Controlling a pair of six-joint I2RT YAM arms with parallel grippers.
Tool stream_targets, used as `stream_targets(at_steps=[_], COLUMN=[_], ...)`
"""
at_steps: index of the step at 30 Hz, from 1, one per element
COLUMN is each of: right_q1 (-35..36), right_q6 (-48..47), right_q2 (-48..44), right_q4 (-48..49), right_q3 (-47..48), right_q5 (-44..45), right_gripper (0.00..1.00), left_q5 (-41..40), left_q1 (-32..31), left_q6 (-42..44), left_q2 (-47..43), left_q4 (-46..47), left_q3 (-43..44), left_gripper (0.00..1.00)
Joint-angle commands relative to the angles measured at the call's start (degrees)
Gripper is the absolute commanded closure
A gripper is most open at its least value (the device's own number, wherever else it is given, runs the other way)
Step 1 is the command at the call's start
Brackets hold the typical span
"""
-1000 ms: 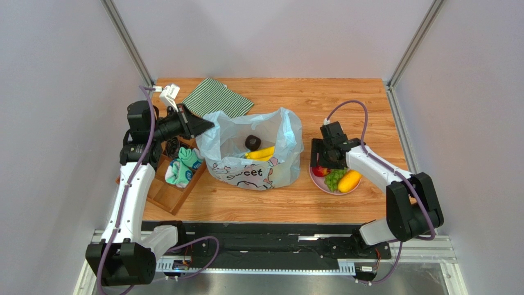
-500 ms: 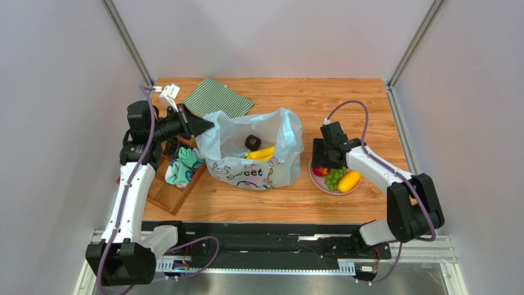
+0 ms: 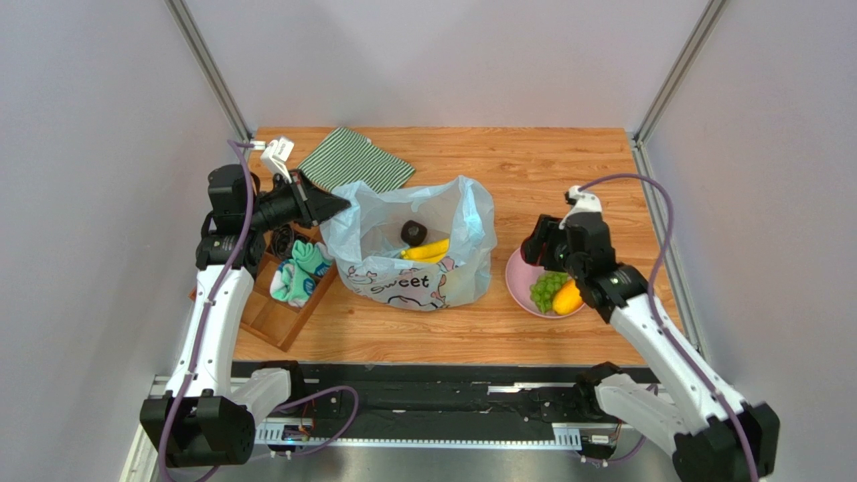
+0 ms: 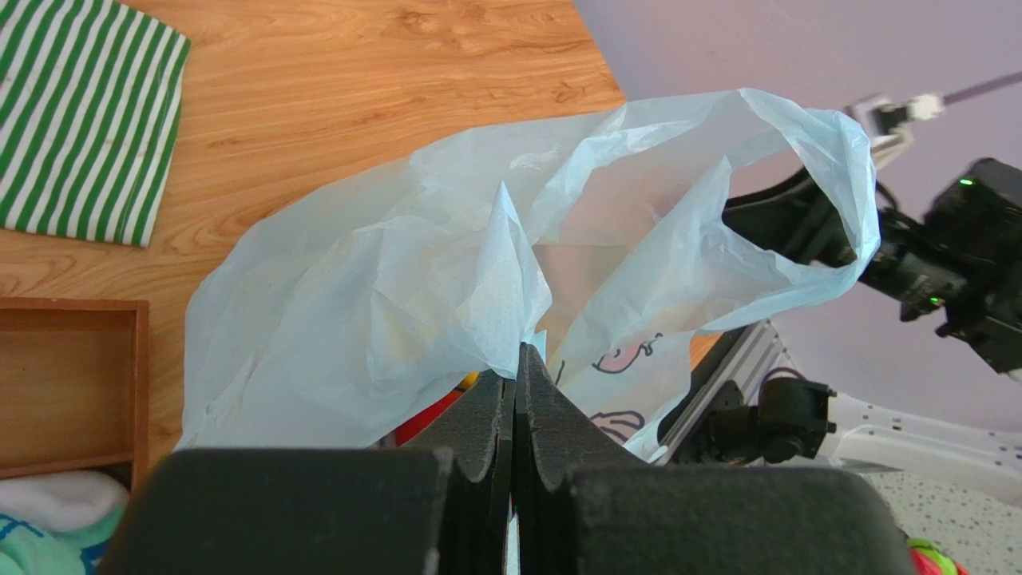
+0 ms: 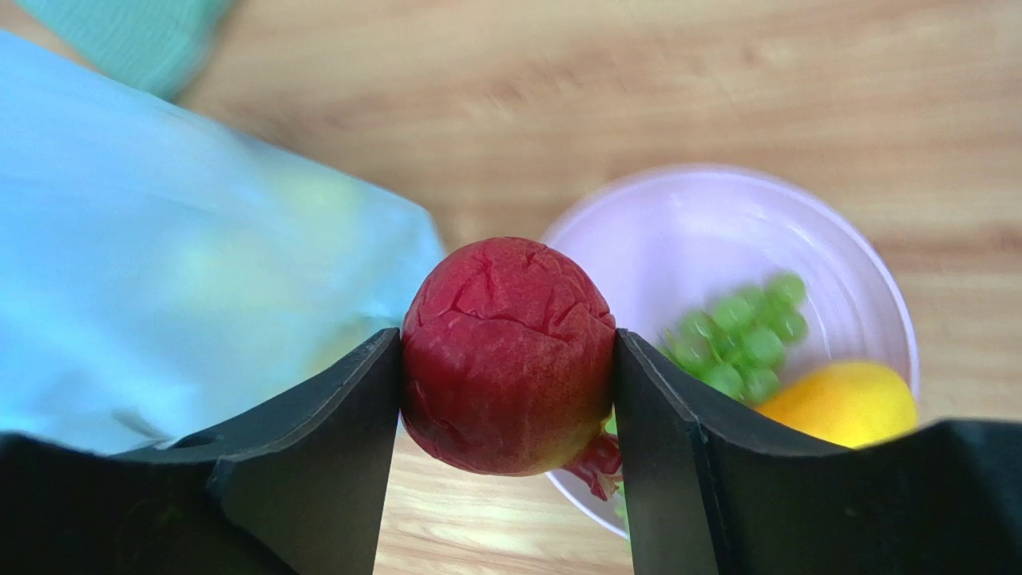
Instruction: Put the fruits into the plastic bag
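The pale-blue plastic bag (image 3: pixel 412 251) stands open mid-table, with a banana (image 3: pixel 427 250) and a dark avocado (image 3: pixel 412 232) inside. My left gripper (image 3: pixel 332 209) is shut on the bag's left rim (image 4: pixel 510 258) and holds it up. My right gripper (image 5: pixel 509 395) is shut on a red pomegranate (image 5: pixel 508 353), lifted above the left edge of the pink plate (image 3: pixel 520 278). Green grapes (image 3: pixel 546 289) and an orange-yellow mango (image 3: pixel 568 297) lie on the plate; both also show in the right wrist view, the grapes (image 5: pixel 738 342) beside the mango (image 5: pixel 840 405).
A green striped cloth (image 3: pixel 357 161) lies at the back left. A wooden tray (image 3: pixel 272 311) holding rolled teal-white socks (image 3: pixel 300 273) sits left of the bag. Grey walls close in on both sides.
My right gripper has risen from the plate with the red pomegranate in it and the arm has swung back and up. The left gripper and bag have not moved.
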Motion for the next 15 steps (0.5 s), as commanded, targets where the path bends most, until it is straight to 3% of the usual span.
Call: stream_targets(at_steps=[1,4,10,15], right_q1=[0.4,0.5,3.8,19.2], right_q6=[3.3,5.9,7.1,-2.6], right_q2=[-10.8,-14.7,-12.9,-8.3], right_q4=[11.5,16.9,24.4,23.6], right_q3=[-0.3,2.0,7.6,16.3], right_q5=[-3.9,-11.3,-21.2,-16.8], right_gripper=[0.59,0.59,0.6,0.61], left_q5=[0.5,0.6,0.7,0.6], left_q1=[0.4,0.4,0.4,0.4], left_q6=[-0.6,-0.9,-0.9,-0.9], left_q2=[-0.6,-0.6,-0.6,-0.7], left_q4=[2.4,2.6,2.7,2.8], left_q3=[-0.1,-0.2,-0.3,-0.2], left_gripper=[1.0,1.0,1.0,1.0])
